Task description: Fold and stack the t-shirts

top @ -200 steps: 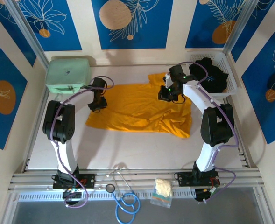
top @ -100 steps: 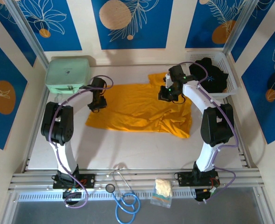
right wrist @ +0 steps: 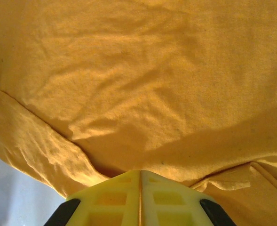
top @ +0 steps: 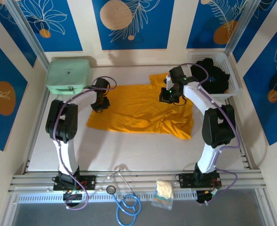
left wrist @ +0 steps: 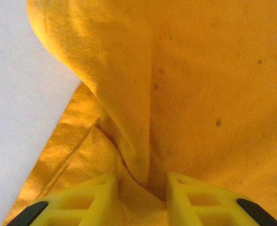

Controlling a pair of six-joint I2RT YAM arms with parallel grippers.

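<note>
Orange t-shirt (top: pixel 143 113): is lying spread across the middle of the white table (top: pixel 129 150), wider than it is deep, with rumpled folds gathering toward its near right corner and one sleeve reaching toward the far wall.

Left gripper (top: pixel 99 107): is pressing down at the shirt's far left edge. In the left wrist view its yellow fingers (left wrist: pixel 96 190) are standing a little apart with a raised ridge of orange cloth running straight into the gap and filling it, so the pincer is closing on that fold. Bare table is showing just to the left of the cloth.

Right gripper (top: pixel 165 98): is raised over the shirt's far right part, near the sleeve. In the right wrist view its two yellow fingers (right wrist: pixel 124 188) are meeting flush along a thin seam, and creases in the cloth are fanning out from the tips, so the pincer is clamping thin fabric.

Black t-shirt (top: pixel 218 70): is lying heaped in the white basket (top: pixel 234 89) at the far right corner, showing a small light-blue starburst, well apart from the left arm and just behind the right one.

Green case (top: pixel 68 74): is sitting closed at the far left corner, just beyond the left gripper.
</note>
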